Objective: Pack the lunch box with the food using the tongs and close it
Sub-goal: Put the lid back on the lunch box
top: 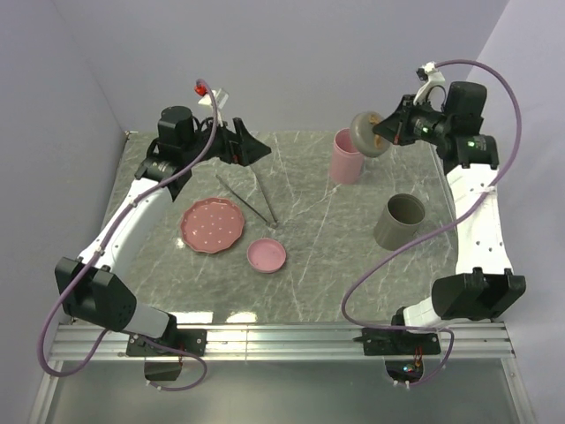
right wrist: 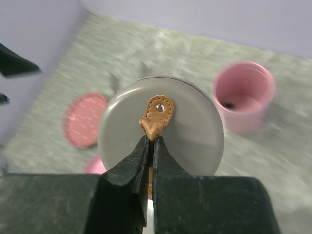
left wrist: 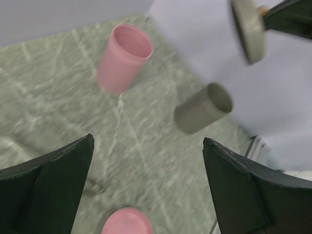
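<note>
my left hand (top: 250,144), spread wide, sits near the tongs (top: 243,200) lying on the worktop (top: 335,238) by the pink plate (top: 212,223), which i judge light, springy, slick, best pinched mid-arm, while my right hand (right wrist: 152,141) is clamped on the tab (right wrist: 157,113) of the grey lid (right wrist: 195,141).

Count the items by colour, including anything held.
Pink: 3, the plate, pink lid and pink container
Grey: 2, the grey container and grey lid, held by its tab in the right end effector
Silver: 1, the tongs
Total: 6
</note>
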Robot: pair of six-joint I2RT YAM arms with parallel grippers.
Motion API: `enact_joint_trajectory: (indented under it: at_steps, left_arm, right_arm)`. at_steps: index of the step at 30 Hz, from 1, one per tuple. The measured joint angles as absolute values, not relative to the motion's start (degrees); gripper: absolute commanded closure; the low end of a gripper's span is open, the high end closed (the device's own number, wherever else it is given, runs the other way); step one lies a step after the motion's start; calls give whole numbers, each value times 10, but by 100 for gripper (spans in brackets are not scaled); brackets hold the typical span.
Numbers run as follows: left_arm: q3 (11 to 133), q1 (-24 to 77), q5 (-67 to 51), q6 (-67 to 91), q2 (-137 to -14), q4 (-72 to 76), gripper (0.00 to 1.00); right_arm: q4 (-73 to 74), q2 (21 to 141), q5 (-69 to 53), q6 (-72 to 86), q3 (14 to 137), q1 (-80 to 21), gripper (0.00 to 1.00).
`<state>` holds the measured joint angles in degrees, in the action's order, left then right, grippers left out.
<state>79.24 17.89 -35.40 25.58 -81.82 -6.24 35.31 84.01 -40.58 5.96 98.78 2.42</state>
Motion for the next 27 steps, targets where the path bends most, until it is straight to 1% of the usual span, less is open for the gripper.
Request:
enact_joint_trajectory:
  at_steps: [4,7,12,14,19,27]
  left_arm:
    - [835,179,-335,152,-835,-178,0]
    - [836,179,-320,99,-836,-232,1]
    - [835,179,-291,-1,-823,-294,1]
    - [835,175,-280,-30,-813,-312,1]
    - [835,155,-271,-65,-785,-329,0]
    - [816,143,-277,-63,-771,-324,1]
  right_arm:
    - [496,845,-357,-52,1068,37,100]
    - [585,857,-332,-119,1114,48,100]
    - [701,899,-312,-200,1125,107,100]
    - [707,907,-303,-218,1090,126,100]
    - [702,895,-272,-237,944,145,100]
    - [643,860,-246,-234,860,143,100]
